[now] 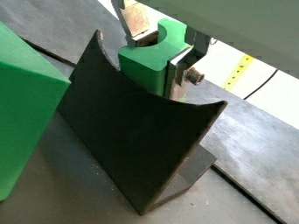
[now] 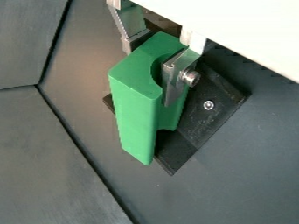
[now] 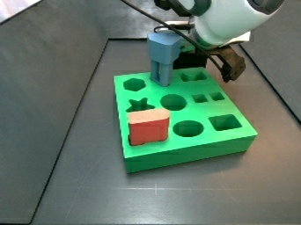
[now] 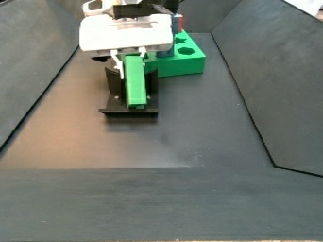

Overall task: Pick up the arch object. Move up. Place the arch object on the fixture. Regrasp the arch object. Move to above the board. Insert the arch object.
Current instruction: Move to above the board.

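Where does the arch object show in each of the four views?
Wrist view: arch object between the tool's fingers, beside the fixture's dark wall.
Wrist view: upright on the fixture's base.
Side view: not made out; the tool is behind the board.
Side view: upright on the fixture, under the tool.
Shared landmark: the fixture.

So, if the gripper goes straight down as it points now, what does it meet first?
Probably the fixture: the gripper is still closing on the arch object, which rests on its base plate, so the fingers would likely touch there first.
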You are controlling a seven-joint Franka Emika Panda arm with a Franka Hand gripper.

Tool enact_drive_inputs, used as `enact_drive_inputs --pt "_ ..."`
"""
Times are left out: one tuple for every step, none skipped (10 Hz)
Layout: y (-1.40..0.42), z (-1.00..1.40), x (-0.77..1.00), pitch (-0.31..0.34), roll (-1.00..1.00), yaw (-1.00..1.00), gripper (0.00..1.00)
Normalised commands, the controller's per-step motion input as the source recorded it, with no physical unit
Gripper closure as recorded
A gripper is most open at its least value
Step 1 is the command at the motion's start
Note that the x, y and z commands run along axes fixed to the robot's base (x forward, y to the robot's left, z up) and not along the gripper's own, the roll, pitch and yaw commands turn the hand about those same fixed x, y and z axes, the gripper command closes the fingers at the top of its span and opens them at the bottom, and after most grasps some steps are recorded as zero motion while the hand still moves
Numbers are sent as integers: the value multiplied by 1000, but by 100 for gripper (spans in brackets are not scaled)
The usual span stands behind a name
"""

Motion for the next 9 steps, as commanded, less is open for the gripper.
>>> enact_drive_inputs --pt "117 1000 127 337 41 -33 100" --pt "111 1000 128 330 23 -13 100" --pt "112 1000 124 324 -11 63 100" --pt "108 1000 122 311 -30 111 100" --pt "99 1000 119 271 -42 185 100" --pt "97 1000 120 229 -44 222 100" --pt "92 1000 118 166 -42 246 100" --pt "89 1000 117 131 -38 249 100" --pt "82 1000 114 63 -30 238 100"
